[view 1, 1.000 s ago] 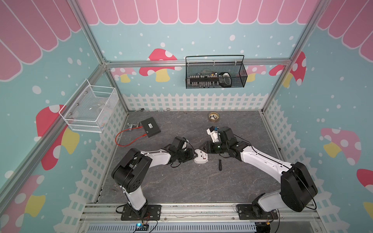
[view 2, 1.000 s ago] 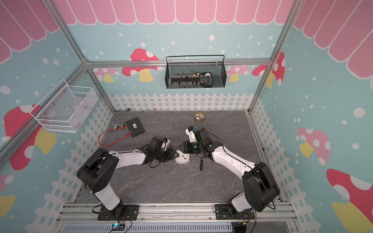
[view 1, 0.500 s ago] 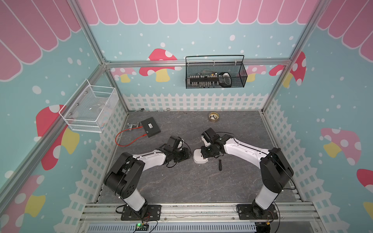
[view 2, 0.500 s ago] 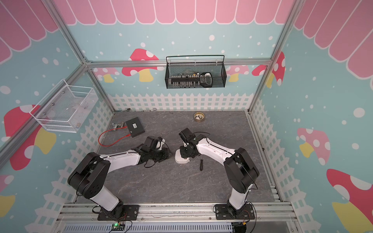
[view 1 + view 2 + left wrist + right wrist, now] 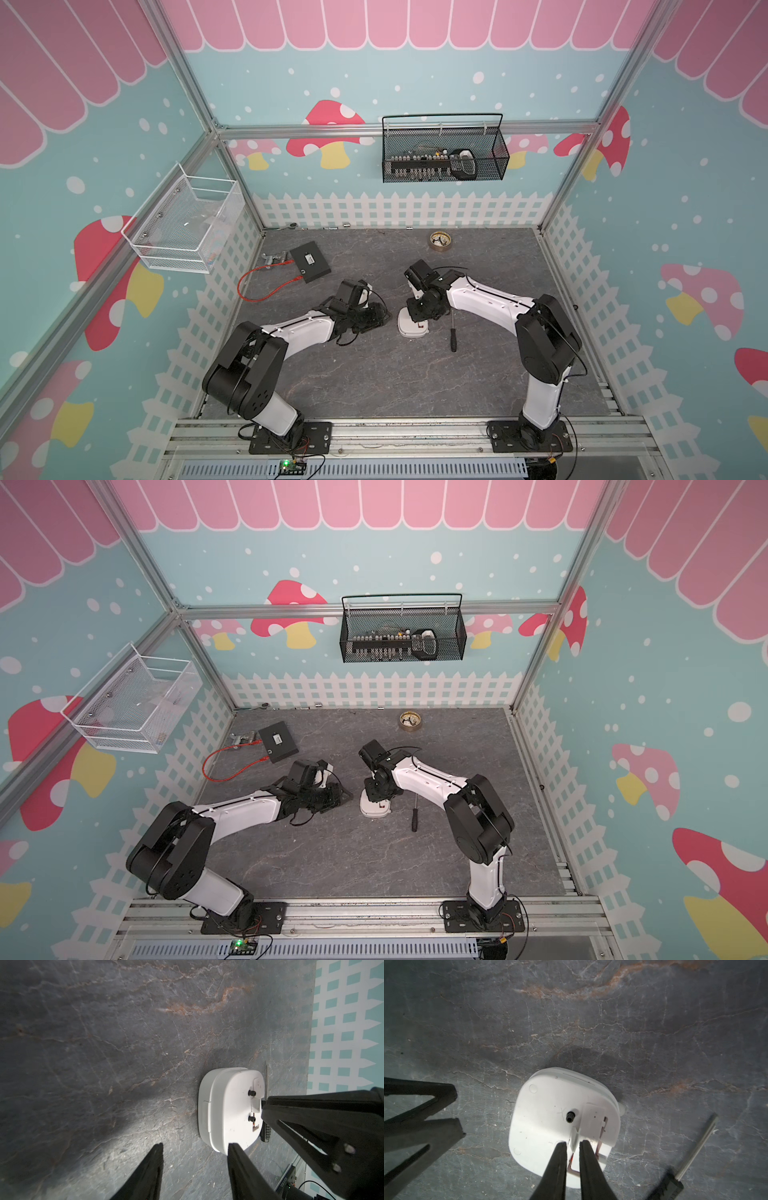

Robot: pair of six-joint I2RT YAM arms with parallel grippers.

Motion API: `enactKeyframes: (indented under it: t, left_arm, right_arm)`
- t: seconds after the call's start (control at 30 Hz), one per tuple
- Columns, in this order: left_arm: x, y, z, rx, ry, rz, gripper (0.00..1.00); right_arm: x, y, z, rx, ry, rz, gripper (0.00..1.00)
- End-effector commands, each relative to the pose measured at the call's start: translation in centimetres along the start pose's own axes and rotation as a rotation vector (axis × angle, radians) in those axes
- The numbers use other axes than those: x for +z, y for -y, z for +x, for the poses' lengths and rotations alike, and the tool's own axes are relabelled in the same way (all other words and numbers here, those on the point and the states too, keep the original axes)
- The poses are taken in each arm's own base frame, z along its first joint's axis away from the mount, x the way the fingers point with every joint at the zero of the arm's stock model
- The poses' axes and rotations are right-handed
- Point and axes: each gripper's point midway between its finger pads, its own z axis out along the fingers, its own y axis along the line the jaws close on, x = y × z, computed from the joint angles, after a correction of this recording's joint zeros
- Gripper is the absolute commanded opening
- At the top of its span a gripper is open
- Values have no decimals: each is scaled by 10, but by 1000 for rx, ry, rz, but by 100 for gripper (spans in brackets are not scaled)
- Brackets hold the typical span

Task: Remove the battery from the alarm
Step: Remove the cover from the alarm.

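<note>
- Since the left gripper [image 5: 195,1145] hangs open and empty just beside the alarm [image 5: 542,1126], nothing pins that white case, which lies face down on the table [image 5: 591,1012]. A pull could lift or drag the whole thing instead of freeing the hatch [image 5: 593,1120].
- On the back, the right gripper [image 5: 573,1142] has its jaws narrowed onto a small white tab [image 5: 574,1135] next to the hatch. That tab looks thin and smooth, so I judge it could slip out, or snap if twisted.
- Of the battery [image 5: 571,1160] only a red sliver shows between the fingers, probably it, down inside the alarm. It may jam there.
- Just beside the alarm lies the screwdriver [image 5: 695,1147], and a skidding case could knock it.
- No brand or writing can be read on the alarm's back. The white label [image 5: 309,258] on the black box [image 5: 318,270] is too small to read.
</note>
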Motion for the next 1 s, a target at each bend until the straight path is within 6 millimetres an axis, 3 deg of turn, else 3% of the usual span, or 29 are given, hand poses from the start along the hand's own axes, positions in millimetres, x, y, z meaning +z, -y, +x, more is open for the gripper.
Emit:
enactKeyframes:
  t: [0.0,0.5,0.63,0.87,0.97]
  left_arm:
    - [-3,-2,3,12,-7,8,53]
    - [-7,-5,1,8,3,9,52]
    - [-8,-6,1,9,5,9,52]
    - [-8,-8,1,9,7,6,52]
    - [-8,-8,1,9,9,4,52]
  right_arm:
    - [0,1,1,-20,-16,28,18]
    - [17,1,4,-20,-53,37,18]
    - [18,1,6,-17,-59,36,11]
    - [4,1,6,-6,-42,32,5]
    - [-17,0,1,-2,-7,28,4]
